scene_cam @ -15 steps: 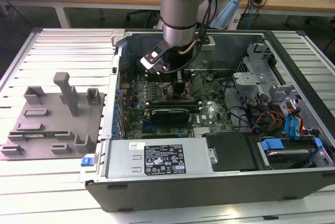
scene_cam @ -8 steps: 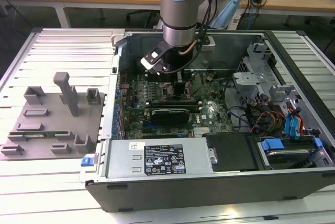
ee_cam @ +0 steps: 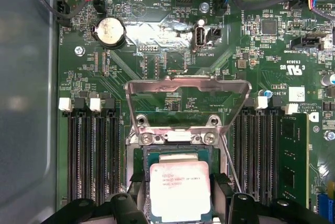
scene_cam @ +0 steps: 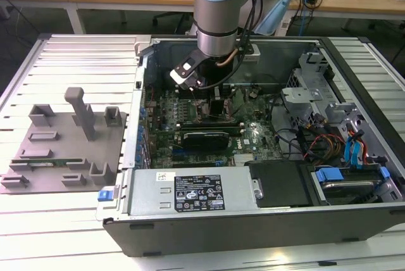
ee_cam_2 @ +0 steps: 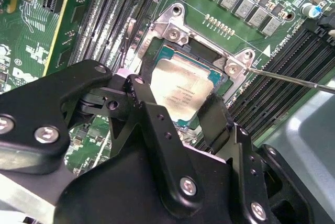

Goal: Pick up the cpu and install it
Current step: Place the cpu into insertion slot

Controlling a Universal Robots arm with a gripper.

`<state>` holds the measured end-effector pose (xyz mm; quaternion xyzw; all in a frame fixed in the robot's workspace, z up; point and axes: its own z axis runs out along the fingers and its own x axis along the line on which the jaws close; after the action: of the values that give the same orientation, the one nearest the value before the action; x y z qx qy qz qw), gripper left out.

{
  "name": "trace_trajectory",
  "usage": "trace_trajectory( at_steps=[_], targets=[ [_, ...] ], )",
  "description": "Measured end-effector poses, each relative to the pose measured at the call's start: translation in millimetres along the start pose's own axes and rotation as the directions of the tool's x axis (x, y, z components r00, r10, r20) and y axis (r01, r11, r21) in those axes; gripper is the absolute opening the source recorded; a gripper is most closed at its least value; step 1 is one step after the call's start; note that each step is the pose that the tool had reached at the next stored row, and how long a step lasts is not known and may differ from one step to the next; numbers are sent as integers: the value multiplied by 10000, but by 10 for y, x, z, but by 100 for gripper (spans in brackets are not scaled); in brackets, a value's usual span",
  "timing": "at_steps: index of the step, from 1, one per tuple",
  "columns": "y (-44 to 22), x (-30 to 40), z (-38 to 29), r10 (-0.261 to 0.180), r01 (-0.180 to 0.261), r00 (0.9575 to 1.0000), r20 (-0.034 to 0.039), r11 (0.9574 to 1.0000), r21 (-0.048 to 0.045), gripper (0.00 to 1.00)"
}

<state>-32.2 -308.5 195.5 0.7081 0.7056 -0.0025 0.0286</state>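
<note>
Grey sheet metal forms the open computer case [scene_cam: 266,220], which is seen in the exterior view lying on the slatted table [scene_cam: 63,233], with a grey tray [scene_cam: 38,157] set near the table's edge at the exterior view's left. The arm [scene_cam: 218,11] is lowered into the case, and the gripper [scene_cam: 217,107] is held over the motherboard [scene_cam: 253,138], near the case's far wall.

In the second wrist view the cpu [ee_cam_2: 183,90] is between the fingers of the gripper [ee_cam_2: 178,98]. Its black fingers [ee_cam_2: 144,98] are open on either side of the chip, which is placed within the metal frame of the socket [ee_cam_2: 172,22]. Whether it is fully seated cannot be told.

In the first wrist view the cpu [ee_cam: 180,192] is shown silver side up over the socket, between the memory slots [ee_cam: 94,150]. The load plate [ee_cam: 188,85] is raised behind it.
</note>
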Motion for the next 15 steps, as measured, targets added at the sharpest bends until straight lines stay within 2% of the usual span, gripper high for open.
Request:
trace_trajectory(
  at_steps=[15],
  targets=[
    [1,-1,-32,31,-31,10000,0,10000,2,60]
  ],
)
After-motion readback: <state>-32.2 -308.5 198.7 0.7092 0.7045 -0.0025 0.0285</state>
